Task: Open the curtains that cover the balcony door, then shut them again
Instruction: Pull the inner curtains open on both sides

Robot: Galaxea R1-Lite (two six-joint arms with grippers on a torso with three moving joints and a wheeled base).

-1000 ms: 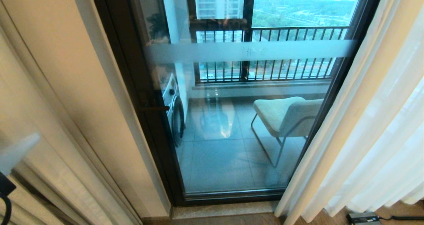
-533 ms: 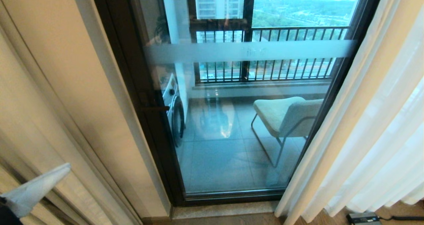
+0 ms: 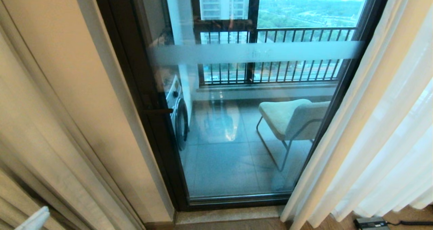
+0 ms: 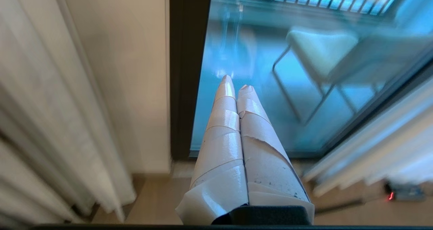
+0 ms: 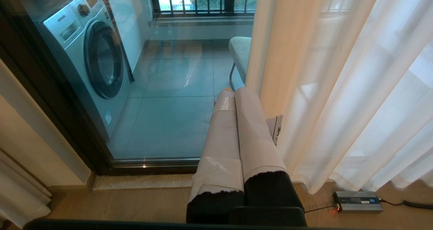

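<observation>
Dropped lower since the earlier frame: my left tool (image 3: 33, 220) was mid-height at the left edge of the head view, now only its taped tip shows at the bottom-left corner. Left tool (image 4: 236, 88) jaws pressed together, holding nothing. Just beside it on its left hang the cream curtains (image 4: 40, 115), apart from the fingers (image 4: 220, 128). Ahead of the tip stands the balcony door (image 4: 189, 71), its glass uncovered, a chair (image 4: 321, 50) behind it. Right tool (image 5: 233, 91) parked low, jaws also closed and empty. Sheer curtains (image 5: 355, 88) hang close at its right side; the washing machine (image 5: 91, 54) sits behind the glass to its left; a small power box (image 5: 358, 201) lies on the floor.
</observation>
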